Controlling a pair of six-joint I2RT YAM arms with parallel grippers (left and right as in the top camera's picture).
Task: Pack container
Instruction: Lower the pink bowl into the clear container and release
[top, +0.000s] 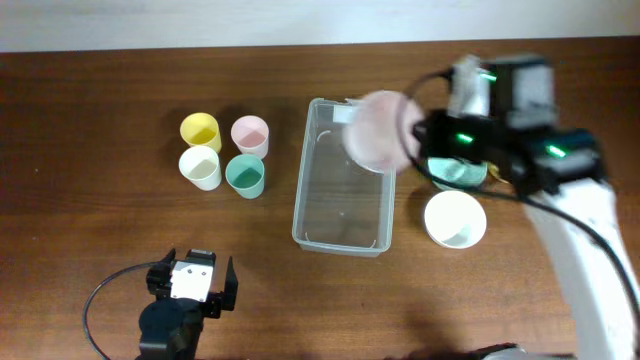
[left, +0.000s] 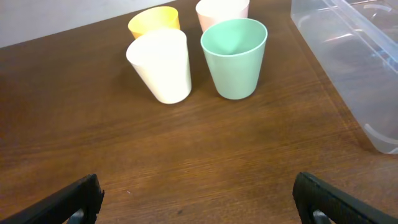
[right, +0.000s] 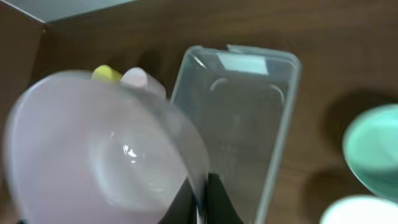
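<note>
"Container (top: 340, 185) first: where does it lie?" the trainee asked.

"Mid-table, its long walls running from the far edge toward the near edge, and nothing shows inside it," the operator said. "The right gripper (right: 200, 198) is clenched on the rim of the pink bowl (top: 376, 130). The bowl hangs over the container's far end and overlaps its right-hand rim."

"So the step in hand is getting that bowl in?"

"Most likely. There seems to be little spare width between the long walls, so the bowl should be centred over the opening before it goes down. The overhead view is blurred there, so its tilt is hard to judge. It ought to be level, or a low rim may catch the wall. The fingers should let go only once the bowl rests on the container's floor."

"And the room around it?"

"Toward the right edge of the table (top: 100, 240) it is crowded. The green bowl (top: 458, 172) lies under the arm, near the container's right wall, and the white bowl (top: 455, 220) sits beside it, closer to the near edge. The four cups (top: 223, 152) stand grouped toward the left edge, apart from the container's left wall. The left gripper (top: 190, 285) sits by the near edge, fingers spread and holding nothing, out of the way. Straight down, then straight up, looks the safest line."
</note>
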